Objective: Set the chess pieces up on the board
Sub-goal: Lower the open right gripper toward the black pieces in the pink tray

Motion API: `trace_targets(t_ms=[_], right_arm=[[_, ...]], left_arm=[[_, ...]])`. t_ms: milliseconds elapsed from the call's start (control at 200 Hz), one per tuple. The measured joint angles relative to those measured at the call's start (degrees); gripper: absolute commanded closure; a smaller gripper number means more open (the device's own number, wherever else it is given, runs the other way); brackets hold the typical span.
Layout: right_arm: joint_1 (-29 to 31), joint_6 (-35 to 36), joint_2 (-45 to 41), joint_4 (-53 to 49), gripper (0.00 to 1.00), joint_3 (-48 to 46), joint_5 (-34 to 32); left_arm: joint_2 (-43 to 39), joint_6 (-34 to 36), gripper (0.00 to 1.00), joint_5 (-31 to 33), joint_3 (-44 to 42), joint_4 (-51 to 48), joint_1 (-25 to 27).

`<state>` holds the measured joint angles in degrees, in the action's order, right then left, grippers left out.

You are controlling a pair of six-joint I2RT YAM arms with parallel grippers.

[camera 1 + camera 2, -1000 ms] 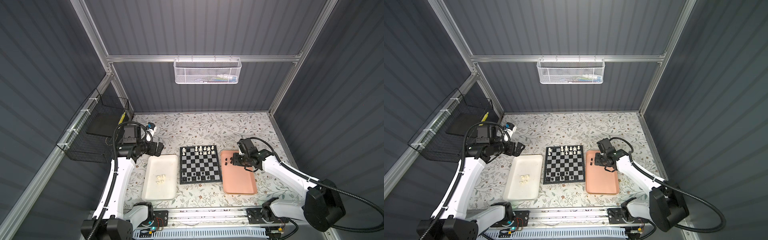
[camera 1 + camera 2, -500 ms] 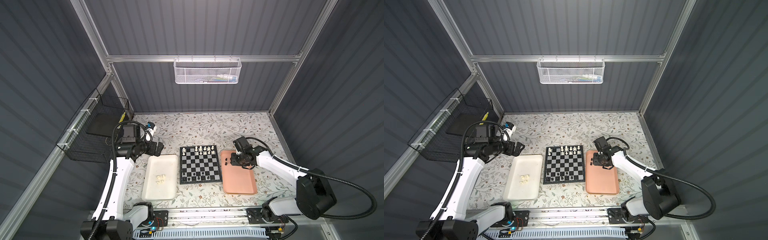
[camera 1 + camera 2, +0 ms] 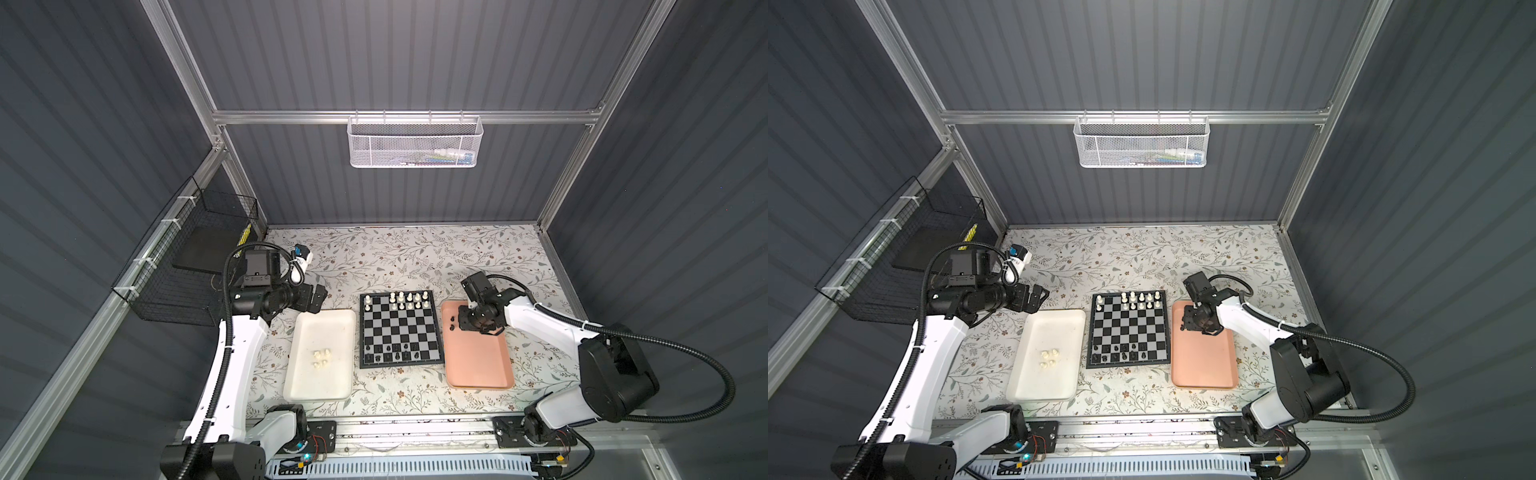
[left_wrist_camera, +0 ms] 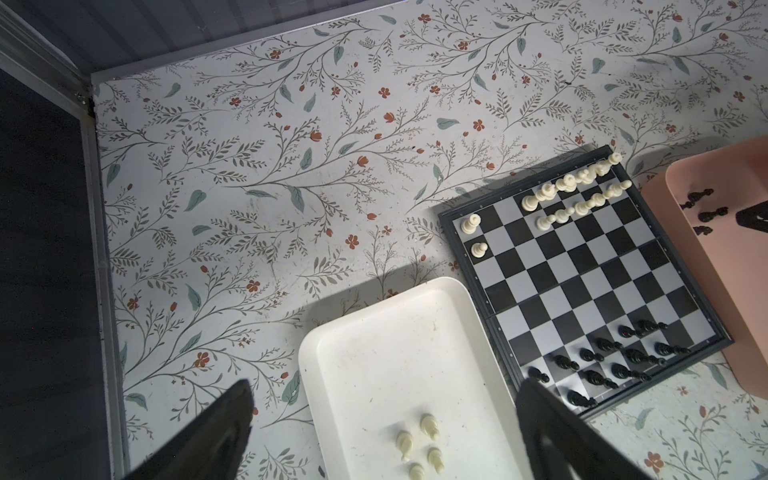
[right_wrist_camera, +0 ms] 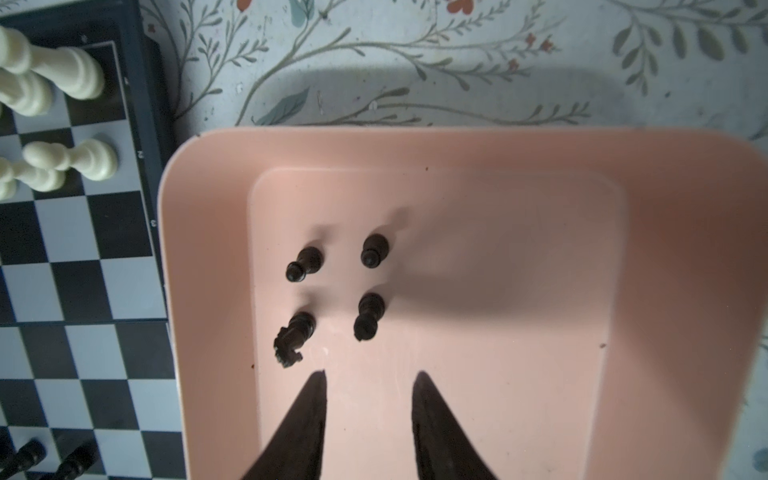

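Right gripper (image 5: 370,376), jaws parted and holding nothing, hangs over the salmon-pink plastic tray (image 5: 519,291) beside four small black chessmen (image 5: 369,316); left gripper (image 4: 386,384) gapes wide.

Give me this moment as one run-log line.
left claw open, near white tray | right claw open over pink tray, near four black pieces | board partly set

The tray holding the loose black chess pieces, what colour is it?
Salmon pink; the plastic tray shows best in the right wrist view.

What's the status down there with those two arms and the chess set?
Left tool open near white tray. Right tool open over pink tray, beside four black pieces. Board part filled. Nothing blocking.
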<state>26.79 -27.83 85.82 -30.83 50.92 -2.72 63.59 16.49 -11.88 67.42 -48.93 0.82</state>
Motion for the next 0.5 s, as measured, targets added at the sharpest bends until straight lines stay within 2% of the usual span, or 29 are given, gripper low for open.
trace_targets(t_ms=[500], right_arm=[[0.0, 1.11, 3.06, 0.81, 0.66, 2.58, -0.31]], left_arm=[[-0.48, 0.02, 0.0, -0.07, -0.09, -0.76, 0.0]])
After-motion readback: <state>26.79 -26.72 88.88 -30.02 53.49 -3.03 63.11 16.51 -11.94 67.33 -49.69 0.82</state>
